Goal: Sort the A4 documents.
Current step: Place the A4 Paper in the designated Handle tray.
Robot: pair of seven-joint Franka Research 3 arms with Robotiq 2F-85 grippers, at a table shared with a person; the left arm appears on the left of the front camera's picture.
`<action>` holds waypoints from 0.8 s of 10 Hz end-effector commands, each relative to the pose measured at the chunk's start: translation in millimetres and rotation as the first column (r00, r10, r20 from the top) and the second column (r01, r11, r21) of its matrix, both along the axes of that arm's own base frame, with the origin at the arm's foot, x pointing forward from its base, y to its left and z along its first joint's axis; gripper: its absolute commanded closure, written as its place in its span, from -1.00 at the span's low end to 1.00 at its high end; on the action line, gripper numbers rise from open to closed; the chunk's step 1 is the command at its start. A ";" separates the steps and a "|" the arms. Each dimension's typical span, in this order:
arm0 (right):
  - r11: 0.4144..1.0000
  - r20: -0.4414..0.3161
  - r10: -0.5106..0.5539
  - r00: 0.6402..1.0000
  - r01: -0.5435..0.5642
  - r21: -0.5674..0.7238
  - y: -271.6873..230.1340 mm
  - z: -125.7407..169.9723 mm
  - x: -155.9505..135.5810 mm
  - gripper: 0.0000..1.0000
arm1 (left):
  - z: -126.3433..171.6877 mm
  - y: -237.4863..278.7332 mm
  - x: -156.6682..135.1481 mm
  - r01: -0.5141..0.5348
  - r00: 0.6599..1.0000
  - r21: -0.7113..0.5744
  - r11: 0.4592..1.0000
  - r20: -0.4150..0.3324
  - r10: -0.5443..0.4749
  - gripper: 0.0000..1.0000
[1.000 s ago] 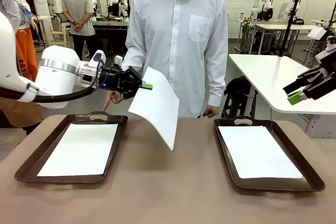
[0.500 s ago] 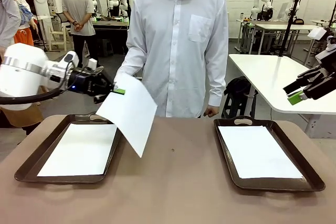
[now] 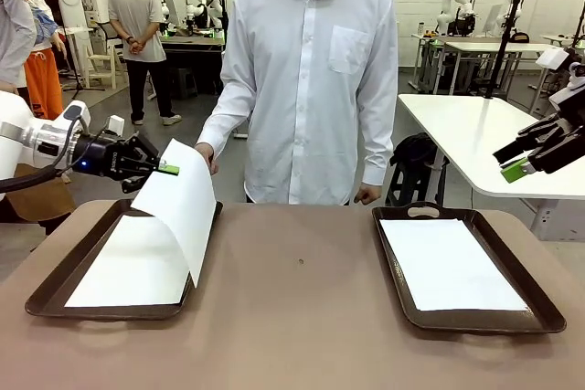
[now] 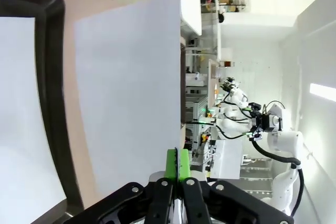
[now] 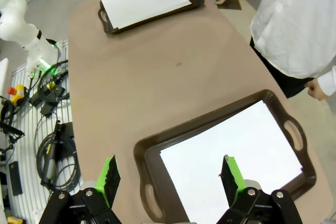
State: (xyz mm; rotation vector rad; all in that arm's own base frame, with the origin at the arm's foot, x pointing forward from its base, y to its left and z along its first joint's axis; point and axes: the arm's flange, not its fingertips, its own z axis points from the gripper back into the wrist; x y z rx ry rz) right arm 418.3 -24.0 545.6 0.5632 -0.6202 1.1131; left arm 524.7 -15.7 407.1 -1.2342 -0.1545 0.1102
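Left gripper point(image 3: 167, 169) has its jaws pinched tight on the top edge of a white A4 sheet point(image 3: 180, 203), which hangs curved over the left tray point(image 3: 55, 285) at about 9 o'clock on the desk point(image 3: 302, 335), its lower edge just above the sheet in that tray point(image 3: 128, 267). Right gripper point(image 5: 170, 176) has its jaws spread wide with nothing in them, up over the right tray point(image 3: 539, 303) at 3 o'clock, where another sheet point(image 3: 452, 262) lies flat. A person's hand point(image 3: 208, 156) is near the held paper.
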 end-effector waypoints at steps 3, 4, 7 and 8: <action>1.000 0.001 0.002 1.000 -0.002 -0.010 2.1 -0.6 0.2 -1.00 | -3.1 17.1 7.3 0.094 0.996 0.142 0.985 -0.026 -0.091 0.98; 1.000 0.001 0.002 1.000 -0.002 -0.010 2.1 -0.6 0.2 -1.00 | -8.9 21.3 10.9 0.101 0.995 0.167 0.981 -0.037 -0.096 0.98; 1.000 0.001 0.002 1.000 -0.002 -0.010 2.1 -0.6 0.2 -1.00 | -21.8 37.5 18.8 0.029 0.996 0.391 0.920 -0.086 0.005 0.98; 1.000 0.001 0.002 1.000 -0.002 -0.010 2.1 -0.6 0.2 -1.00 | -31.5 42.0 24.9 0.011 0.992 0.454 0.891 -0.117 0.047 0.98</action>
